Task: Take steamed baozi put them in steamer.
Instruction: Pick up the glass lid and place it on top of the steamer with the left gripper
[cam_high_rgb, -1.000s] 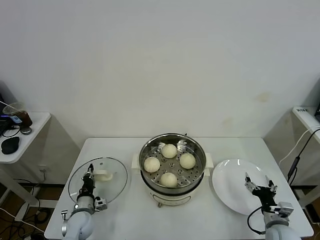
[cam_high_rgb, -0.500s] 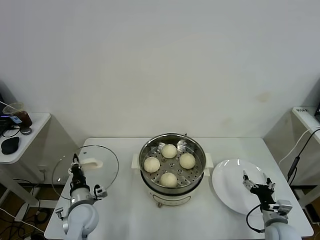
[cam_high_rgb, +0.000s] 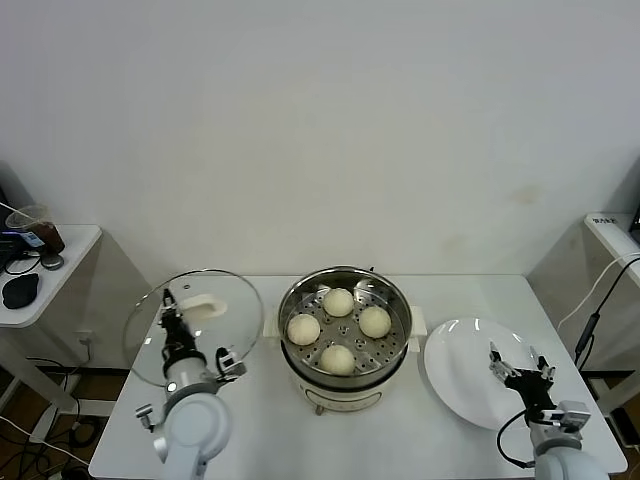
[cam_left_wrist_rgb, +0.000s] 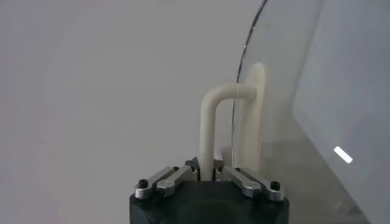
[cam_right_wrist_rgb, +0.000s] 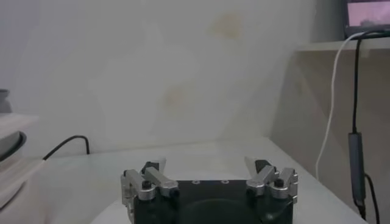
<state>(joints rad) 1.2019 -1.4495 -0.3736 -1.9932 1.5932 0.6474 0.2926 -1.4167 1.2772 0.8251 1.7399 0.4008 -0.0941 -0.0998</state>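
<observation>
Left wrist view shows left pincer (cam_left_wrist_rgb: 208, 176) clamped on glass lid (cam_high_rgb: 195, 312) handle, head view four baozi (cam_high_rgb: 338, 301) in steamer (cam_high_rgb: 345, 335), right pincer (cam_high_rgb: 518, 372) wide over plate (cam_high_rgb: 462, 378), lid edge cut off

i see four buns (cam_high_rgb: 338, 328) in the steamer (cam_high_rgb: 345, 340), the lid (cam_high_rgb: 195, 322) to its left, the plate (cam_high_rgb: 472, 385) to its right.

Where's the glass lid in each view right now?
Head view: lid lifted and tilted, left of the steamer, held by the left gripper.
Left wrist view: lid seen edge-on, jaws shut on its white handle.
Right wrist view: not in it.
Shared landmark: the white handle.
</observation>
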